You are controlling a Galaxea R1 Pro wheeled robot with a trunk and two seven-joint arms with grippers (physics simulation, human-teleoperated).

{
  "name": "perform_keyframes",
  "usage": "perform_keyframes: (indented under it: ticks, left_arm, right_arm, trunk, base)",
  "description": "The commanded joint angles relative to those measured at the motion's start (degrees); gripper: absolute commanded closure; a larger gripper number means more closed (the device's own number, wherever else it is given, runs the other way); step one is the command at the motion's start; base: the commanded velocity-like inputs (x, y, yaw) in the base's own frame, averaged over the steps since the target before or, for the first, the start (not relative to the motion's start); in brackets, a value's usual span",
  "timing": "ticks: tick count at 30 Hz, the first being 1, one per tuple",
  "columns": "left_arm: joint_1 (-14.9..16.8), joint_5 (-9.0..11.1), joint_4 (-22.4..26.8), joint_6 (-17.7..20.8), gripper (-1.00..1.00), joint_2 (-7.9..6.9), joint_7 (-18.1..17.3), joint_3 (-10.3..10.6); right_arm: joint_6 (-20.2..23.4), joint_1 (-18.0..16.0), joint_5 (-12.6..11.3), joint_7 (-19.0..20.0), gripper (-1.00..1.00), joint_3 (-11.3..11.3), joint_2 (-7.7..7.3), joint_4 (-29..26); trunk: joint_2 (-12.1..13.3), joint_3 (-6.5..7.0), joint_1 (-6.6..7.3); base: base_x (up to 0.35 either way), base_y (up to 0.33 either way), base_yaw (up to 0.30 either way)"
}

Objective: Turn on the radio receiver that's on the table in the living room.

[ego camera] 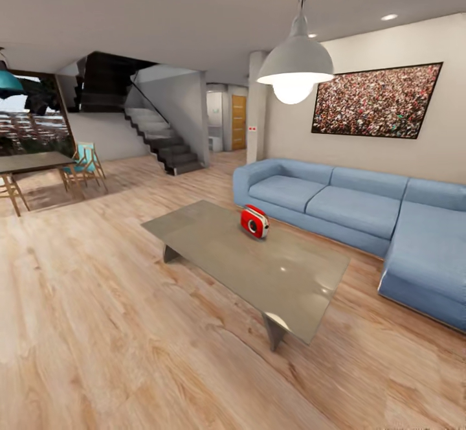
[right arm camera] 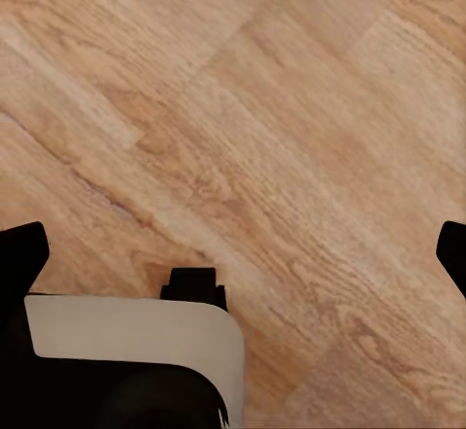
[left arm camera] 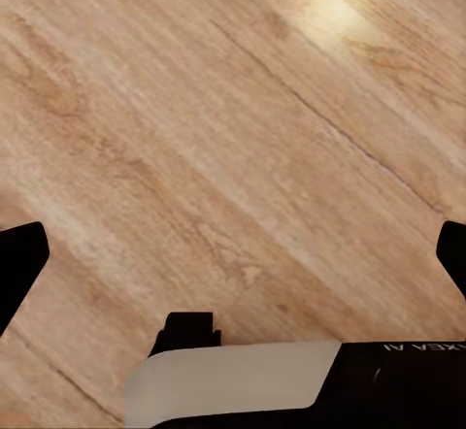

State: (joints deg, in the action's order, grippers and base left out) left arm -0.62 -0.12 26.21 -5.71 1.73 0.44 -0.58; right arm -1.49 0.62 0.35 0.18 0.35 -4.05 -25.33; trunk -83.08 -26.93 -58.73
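Note:
The red radio receiver (ego camera: pixel 255 221), rounded with white trim and a round dial, stands upright on the far half of the low grey table (ego camera: pixel 213 248), near the edge that faces the blue sofa (ego camera: pixel 362 216). It lies some way ahead of me in the head view. In the left wrist view my left gripper (left arm camera: pixel 233 264) is open, its dark fingertips (left arm camera: pixel 19 264) wide apart over bare plank floor. My right gripper (right arm camera: pixel 233 259) is open too, with only wood floor between its fingertips (right arm camera: pixel 21 254).
Light wood floor (ego camera: pixel 97 326) stretches between me and the table. A white dome pendant lamp (ego camera: pixel 295 67) hangs above it, and a crowd-photo picture (ego camera: pixel 375 101) is on the right wall. A dark dining table (ego camera: pixel 29 163) with chairs and a staircase (ego camera: pixel 162 138) stand far left.

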Motion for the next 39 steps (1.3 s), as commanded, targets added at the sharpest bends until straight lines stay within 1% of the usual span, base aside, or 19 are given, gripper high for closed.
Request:
perform_keyframes:
  ticks: [1,2,6,18,23,26,39]
  left_arm:
    - [0.0,0.0,0.0,0.0,-1.00,0.01,0.0,-0.5]
    - [0.0,0.0,0.0,0.0,-1.00,0.02,0.0,-1.0]
    - [0.0,-0.1,0.0,0.0,-1.00,0.03,-0.1,-1.5]
    - [0.0,-0.1,0.0,-0.1,-1.00,-0.07,0.0,-1.6]
    - [0.0,0.1,0.0,0.0,-1.00,-0.87,-0.2,-1.6]
    - [0.0,0.1,0.0,0.0,-1.00,-1.05,-0.3,-1.6]
    - [0.0,0.1,0.0,0.1,-1.00,-1.03,-0.4,-1.6]
  right_arm:
    - [0.0,0.0,0.0,0.0,-1.00,0.0,0.00,0.0]
    - [0.0,0.0,0.0,0.0,-1.00,0.0,0.01,0.0]
    - [0.0,0.0,0.0,0.0,-1.00,0.0,0.00,0.0]
    - [0.0,0.0,0.0,0.0,-1.00,0.0,-0.01,0.0]
    - [0.0,0.0,0.0,0.0,-1.00,0.0,0.00,0.0]
    - [0.0,0.0,0.0,0.0,-1.00,0.0,0.00,0.0]
    - [0.0,0.0,0.0,0.0,-1.00,0.0,0.01,0.0]
  trunk:
    - [0.0,0.00,0.00]
    - [0.0,0.00,0.00]
    - [0.0,0.00,0.00]
    - [0.0,0.00,0.00]
    - [0.0,0.00,0.00]
    - [0.0,0.00,0.00]
    - [0.0,0.00,0.00]
  base:
    - [0.209,0.274,-0.276]
    - [0.209,0.274,-0.275]
    - [0.209,0.273,-0.275]
    - [0.209,0.270,-0.275]
    - [0.210,0.267,-0.275]
    - [0.215,0.262,-0.269]
    - [0.199,0.273,-0.269]
